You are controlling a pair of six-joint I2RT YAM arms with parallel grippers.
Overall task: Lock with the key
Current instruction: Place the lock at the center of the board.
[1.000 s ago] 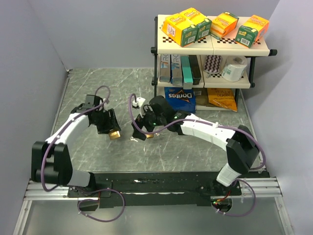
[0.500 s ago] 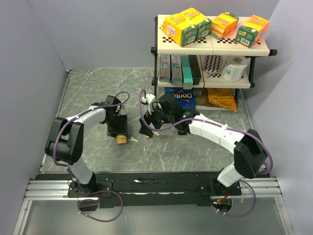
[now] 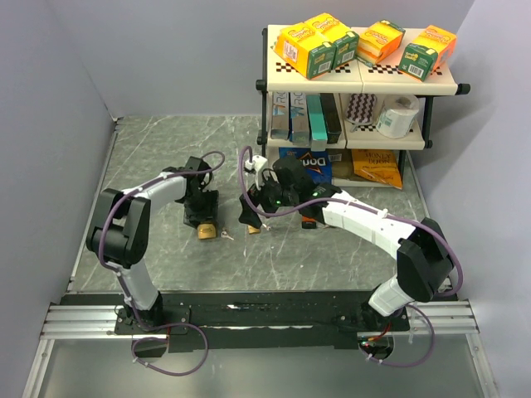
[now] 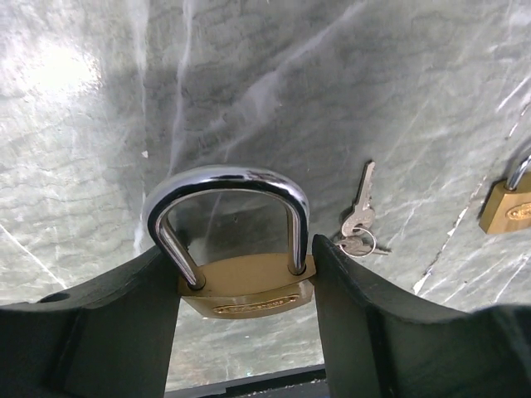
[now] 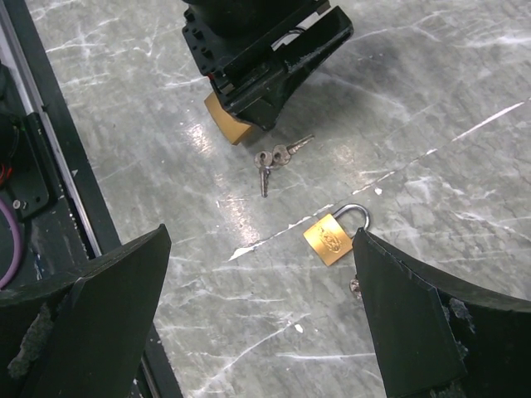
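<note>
Left end effector (image 4: 239, 264): part-closed, clamping brass padlock with chrome shackle (image 4: 249, 286) by body sides, lower centre of left wrist view.
Right end effector (image 5: 259, 240): spread wide, empty, above grey marbled counter (image 5: 465, 99).
Small silver ringed keys (image 5: 272, 159): flat on counter, upper centre of right wrist view, just beside held padlock, apart from it. Blades splayed upper right and downward.
Free right arm judged better placed.

The left arm (image 3: 153, 192) doubles back toward the middle, wrist tipped down, with the left gripper (image 3: 202, 220) clamped on the body of a brass padlock (image 4: 249, 288). The right arm (image 3: 365, 224) stretches leftward and the right gripper (image 5: 259, 303) hangs wide apart, facing down.
</note>
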